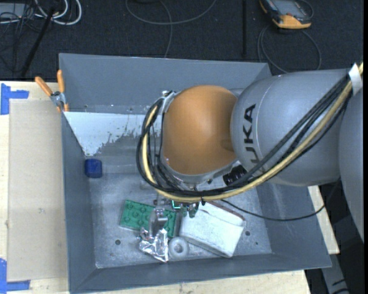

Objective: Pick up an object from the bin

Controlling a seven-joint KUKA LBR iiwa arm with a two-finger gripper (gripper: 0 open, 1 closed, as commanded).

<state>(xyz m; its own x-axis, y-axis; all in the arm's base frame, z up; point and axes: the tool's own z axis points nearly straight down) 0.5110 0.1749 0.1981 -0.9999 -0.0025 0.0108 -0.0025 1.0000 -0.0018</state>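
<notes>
grey metal bin (104, 195) seen from above. the gripper (164, 216), carried under the arm's orange cover (196, 130), is set low at the near middle, over the right end of a green flat plate (135, 214) and just beyond crumpled silver foil (153, 245); whether it is spread or closed cannot be told. a white block (211, 231) is seen just right, a blue cube (93, 168) well apart at left.

On the floor of the grey metal bin (101, 237) lies a green studded plate (134, 214). Crumpled silver foil (153, 245) touches the plate's lower edge, a white pad (213, 233) lies to its right, and a small blue block (93, 167) sits well apart, up-left.
</notes>
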